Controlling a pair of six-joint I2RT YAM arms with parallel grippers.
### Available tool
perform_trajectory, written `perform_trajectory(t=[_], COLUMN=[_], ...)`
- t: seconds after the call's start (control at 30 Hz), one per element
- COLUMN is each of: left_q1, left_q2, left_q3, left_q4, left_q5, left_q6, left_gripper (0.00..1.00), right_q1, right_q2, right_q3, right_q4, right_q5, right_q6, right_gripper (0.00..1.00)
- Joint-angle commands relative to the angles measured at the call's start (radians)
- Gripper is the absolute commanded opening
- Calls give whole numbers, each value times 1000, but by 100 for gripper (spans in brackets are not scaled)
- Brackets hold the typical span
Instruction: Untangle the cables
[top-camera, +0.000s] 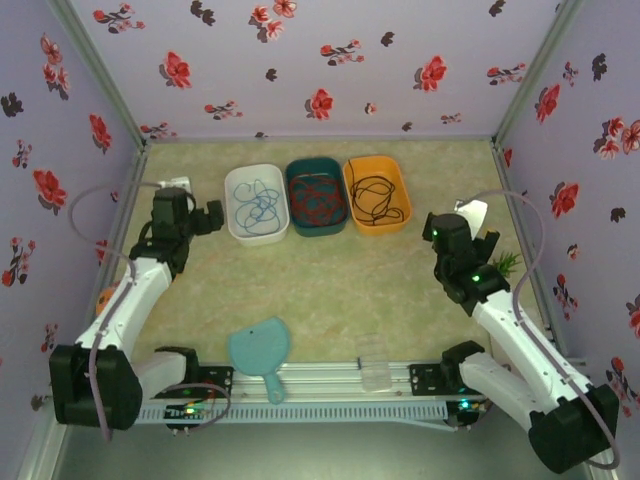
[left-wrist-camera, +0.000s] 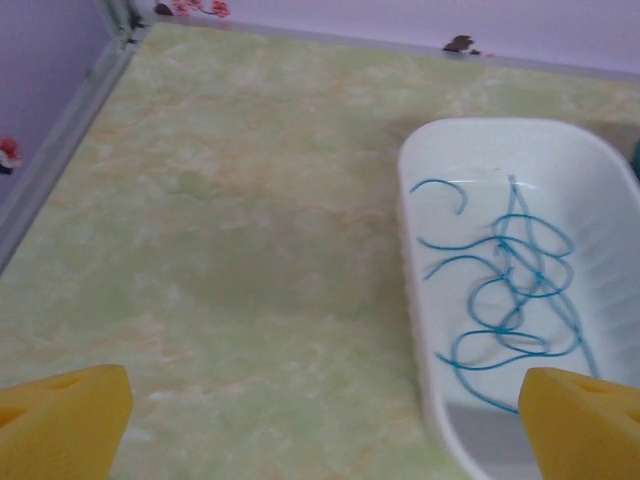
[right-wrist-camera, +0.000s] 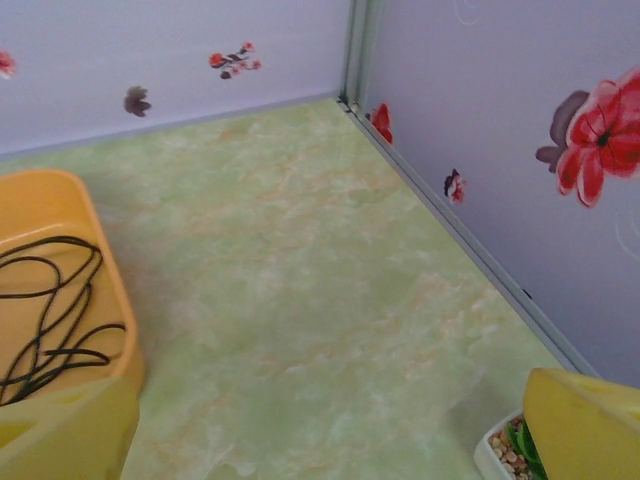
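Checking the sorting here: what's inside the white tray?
The blue cable, loosely looped in the white tray. In the left wrist view a yellow fingertip covers the tray's near corner.

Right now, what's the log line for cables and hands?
blue cable: white tray; red cable: teal tray; black cable: orange tray; left hand: open; right hand: open

Blue cable (top-camera: 258, 205), red cable (top-camera: 316, 197), black cable (top-camera: 375, 196): separate loose coils abreast.
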Motion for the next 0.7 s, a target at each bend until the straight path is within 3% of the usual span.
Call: perform_trajectory(t=[0.0, 0.13, 0.37, 0.67], left_q1=[31, 71, 108, 113], left_q2=[-17, 9, 102, 164], left_q3=[-100, -188, -299, -352], left_q4=[202, 315, 577, 765], left_q5=[-70, -57, 60, 111], left_q6=[49, 67, 123, 167], left_gripper=[100, 100, 100, 100], right_q1=[-43, -97, -161, -201], right_q2=[-17, -10, 41, 90], right_q3=[-70, -145, -207, -216], right_q4=[181, 312, 486, 552], right_q5=[0, -16, -36, -83], right_q6=[-32, -42, -113, -141], right_gripper=[99, 99, 99, 99])
